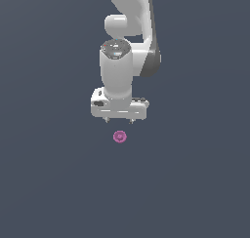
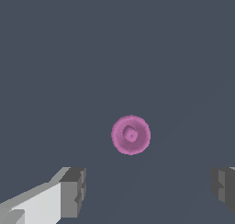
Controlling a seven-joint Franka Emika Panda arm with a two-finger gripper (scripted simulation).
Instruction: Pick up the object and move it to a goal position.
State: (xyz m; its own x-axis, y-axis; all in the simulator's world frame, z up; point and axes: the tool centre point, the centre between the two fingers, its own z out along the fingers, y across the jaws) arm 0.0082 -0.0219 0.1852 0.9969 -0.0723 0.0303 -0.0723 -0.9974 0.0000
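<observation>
The object (image 1: 120, 136) is a tiny round magenta-pink item with a dimpled centre, lying on the dark grey floor. In the exterior view it sits just below the white gripper (image 1: 118, 121), whose two short fingertips point down toward it. In the wrist view the object (image 2: 131, 135) lies ahead of the gap between the two grey fingers (image 2: 73, 191), not between them. The gripper (image 2: 149, 188) is open wide and holds nothing.
The white arm (image 1: 128, 42) rises above the gripper in the exterior view. The rest is plain dark grey floor (image 1: 195, 183).
</observation>
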